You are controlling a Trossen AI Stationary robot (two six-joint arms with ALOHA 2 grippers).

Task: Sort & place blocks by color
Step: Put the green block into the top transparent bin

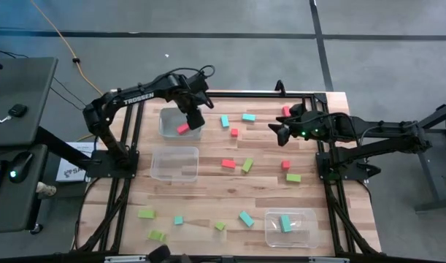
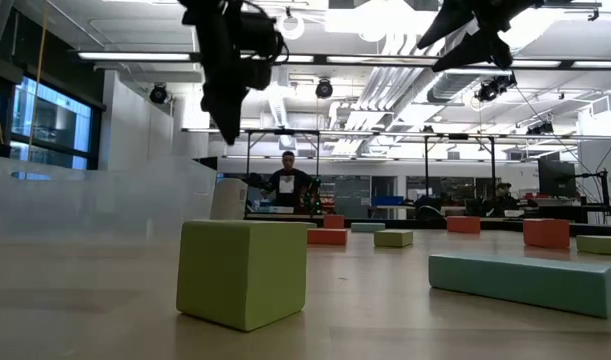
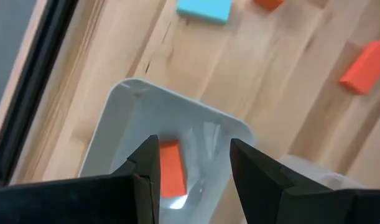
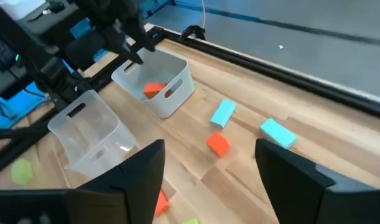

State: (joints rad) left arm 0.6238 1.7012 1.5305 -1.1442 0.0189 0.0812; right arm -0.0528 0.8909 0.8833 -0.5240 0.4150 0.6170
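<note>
Blocks of red, lime green and teal are seen scattered over the pale wooden slatted table (image 1: 208, 197). One short red bar (image 1: 182, 128) is found inside the clear rectangular plastic tub (image 1: 169, 117) at about eleven o'clock on the table in the high view, its long axis slanted toward two o'clock. The left gripper (image 1: 194, 119) is held directly above that tub, fingers apart and empty, with the bar seen beside one finger (image 3: 146, 163) in the left wrist view. A second clear tub (image 1: 174, 163), just below the first, cannot be seen to hold anything. A third clear tub (image 1: 290, 228), at about five o'clock, is occupied by a teal bar (image 1: 285, 223) standing nearly toward twelve o'clock.

The right gripper (image 1: 278, 131) is raised at about one o'clock, fingers spread wide and nothing between them (a small red cube (image 1: 234, 132) lies well apart toward its nine o'clock). Near the table's middle a red bar (image 1: 228, 164) and a lime green bar (image 1: 247, 165) are placed side by side. In the low view a matte lime green cube (image 2: 244, 271) is set closest, with a long teal bar (image 2: 522, 282) lying flat at its three o'clock.
</note>
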